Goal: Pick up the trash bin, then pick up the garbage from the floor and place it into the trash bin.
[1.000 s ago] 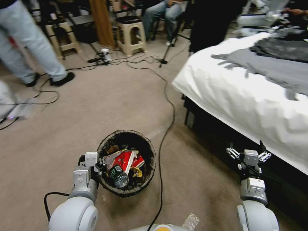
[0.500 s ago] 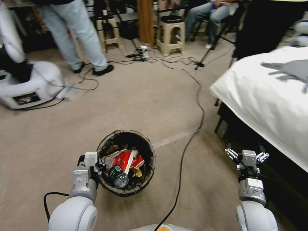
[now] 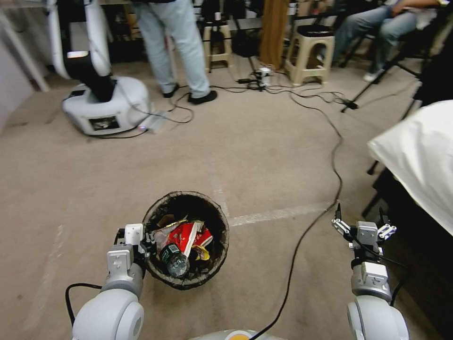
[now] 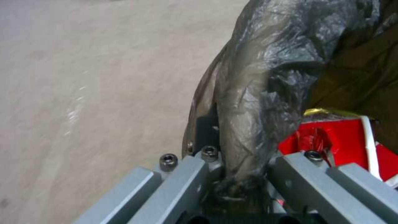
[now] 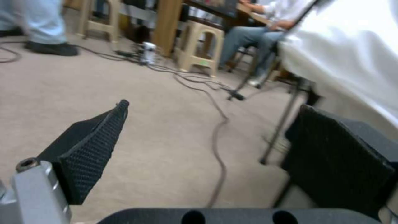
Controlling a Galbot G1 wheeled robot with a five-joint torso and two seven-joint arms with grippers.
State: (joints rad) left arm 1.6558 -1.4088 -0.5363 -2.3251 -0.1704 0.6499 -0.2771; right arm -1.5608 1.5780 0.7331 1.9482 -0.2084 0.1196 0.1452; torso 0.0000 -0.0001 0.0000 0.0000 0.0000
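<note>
The trash bin (image 3: 188,278), a round bucket lined with a dark bag, hangs at my lower left. My left gripper (image 3: 146,238) is shut on its bag-covered rim (image 4: 244,130). Inside lies garbage (image 3: 184,238): a red-and-white cup (image 4: 344,140), yellow wrappers and a clear plastic bottle (image 3: 173,260). My right gripper (image 3: 361,222) stands open at the lower right with nothing between its black pads (image 5: 95,140), held low over the carpet.
A black cable (image 3: 325,208) runs across the beige carpet between my arms. A white bed (image 3: 420,156) stands at the right. Another white robot base (image 3: 106,106) sits at the far left, with a person's legs, stools (image 3: 309,56) and cables behind.
The whole picture has shifted rightward as the camera turned left: the bed slid toward the right edge and the white robot base came into view. Both grippers and the bin keep their places.
</note>
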